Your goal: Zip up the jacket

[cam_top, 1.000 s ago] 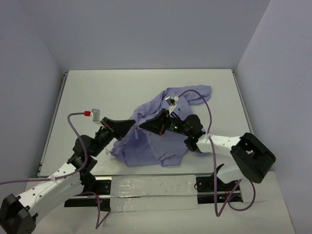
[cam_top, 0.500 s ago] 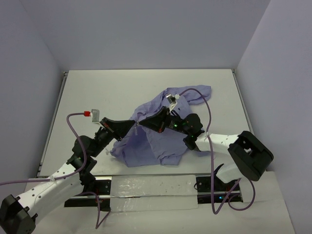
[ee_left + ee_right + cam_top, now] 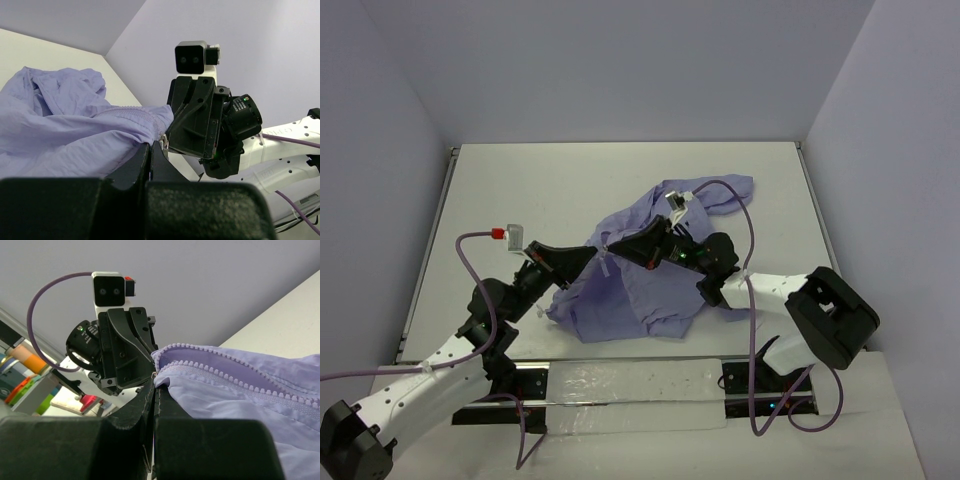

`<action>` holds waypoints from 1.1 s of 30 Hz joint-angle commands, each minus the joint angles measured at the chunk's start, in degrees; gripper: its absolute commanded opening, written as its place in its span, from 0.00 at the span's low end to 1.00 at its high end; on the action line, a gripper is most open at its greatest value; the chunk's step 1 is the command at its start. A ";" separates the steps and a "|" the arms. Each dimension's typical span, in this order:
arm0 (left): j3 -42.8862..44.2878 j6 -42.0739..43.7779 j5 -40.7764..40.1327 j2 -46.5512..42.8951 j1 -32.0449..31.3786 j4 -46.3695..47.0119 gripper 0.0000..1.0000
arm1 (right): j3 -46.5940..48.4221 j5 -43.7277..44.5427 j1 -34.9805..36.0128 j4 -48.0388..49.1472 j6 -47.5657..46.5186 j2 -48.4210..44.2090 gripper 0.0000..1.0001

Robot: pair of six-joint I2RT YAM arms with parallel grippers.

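The lavender jacket (image 3: 655,285) lies crumpled on the table, right of centre. Both grippers meet nose to nose at its raised left edge. My left gripper (image 3: 594,256) comes in from the left, shut on the jacket's edge (image 3: 125,127) beside a small metal zipper slider (image 3: 162,139). Facing it, my right gripper (image 3: 617,252) is shut on the slider's pull. Two rows of zipper teeth (image 3: 225,361) run away from its fingertips, parted. In each wrist view the other gripper stands off to one side.
The white table (image 3: 520,190) is bounded by lavender walls at the back and sides. A clear plate (image 3: 630,385) lies between the arm bases at the near edge. Purple cables (image 3: 745,215) loop over both arms. Coloured items (image 3: 22,375) sit beyond the table.
The right gripper has drifted slightly toward the far side. Both grips are unchanged.
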 commanded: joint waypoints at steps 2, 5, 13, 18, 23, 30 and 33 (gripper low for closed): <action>1.66 0.56 -1.48 -0.70 -0.29 0.68 0.00 | -2.06 -1.24 -0.26 9.26 2.10 0.59 0.00; 1.88 0.65 -2.17 -0.54 -0.29 0.57 0.00 | -2.80 -1.58 0.09 9.41 2.09 0.63 0.00; 2.47 0.38 -1.72 1.41 -0.34 2.03 0.00 | -2.42 -2.90 0.88 9.64 2.21 1.16 0.00; 2.64 0.29 -1.03 2.20 -0.44 2.61 0.00 | -1.72 -2.97 1.15 9.64 2.13 1.36 0.00; 2.24 0.14 -1.04 1.80 -0.47 2.61 0.00 | -1.16 -2.79 1.06 9.22 1.86 1.44 0.00; 2.03 -0.08 -0.84 1.69 -0.57 2.54 0.00 | -0.75 -2.69 1.06 9.20 1.93 1.73 0.00; 2.04 -0.23 -0.59 1.77 -0.57 2.60 0.00 | -0.59 -2.60 1.07 9.20 1.85 1.74 0.00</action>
